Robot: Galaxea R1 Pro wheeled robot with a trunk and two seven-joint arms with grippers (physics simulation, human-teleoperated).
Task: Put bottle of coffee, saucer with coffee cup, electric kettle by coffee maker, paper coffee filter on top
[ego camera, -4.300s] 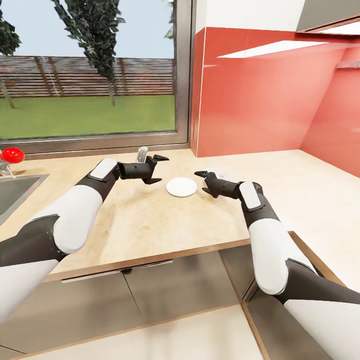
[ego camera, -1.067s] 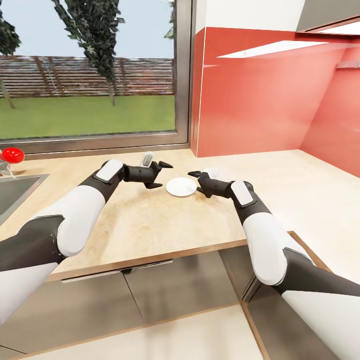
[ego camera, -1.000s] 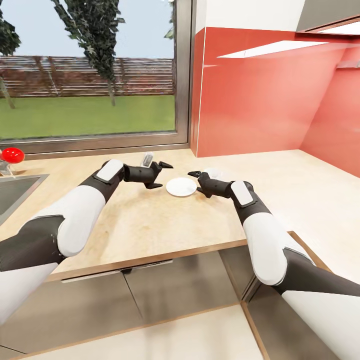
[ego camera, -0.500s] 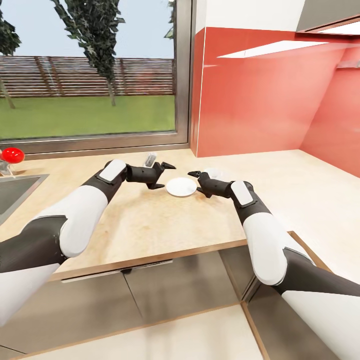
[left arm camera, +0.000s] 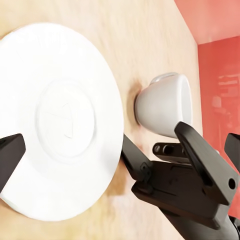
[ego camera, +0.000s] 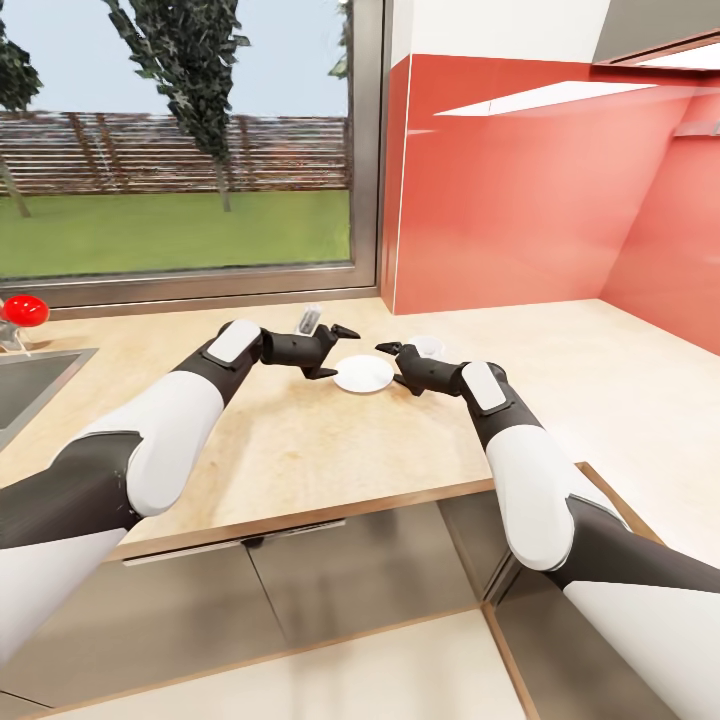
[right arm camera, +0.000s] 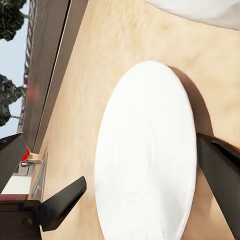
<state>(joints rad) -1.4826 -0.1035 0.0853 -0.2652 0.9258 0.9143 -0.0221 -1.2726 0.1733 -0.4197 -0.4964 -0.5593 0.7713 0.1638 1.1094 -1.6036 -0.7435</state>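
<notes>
The saucer (ego camera: 363, 373) lies flat on the light wood surface (ego camera: 300, 440), in front of the window (ego camera: 175, 140) and near the red wall (ego camera: 520, 190). The left gripper (ego camera: 336, 352) is just beside the saucer on its left side, and its two black fingers (ego camera: 347, 329) are spread wide and hold nothing. The right gripper (ego camera: 397, 367) is just beside the saucer on the other side, also with its fingers (ego camera: 386, 348) open and empty. In the left wrist view, the saucer (left arm camera: 57, 125) is seen from above, and the coffee cup (left arm camera: 162, 105) stands upright on the surface just past the saucer's edge, close to the right gripper (left arm camera: 165, 167). It is hard to tell if the cup touches the saucer. In the head view, the coffee cup (ego camera: 428, 345) is partly hidden behind the right gripper. In the right wrist view, the saucer (right arm camera: 145, 155) is between the dark fingers (right arm camera: 220, 165). A sink (ego camera: 25, 385) and a red knob (ego camera: 24, 309) are far at the left.
</notes>
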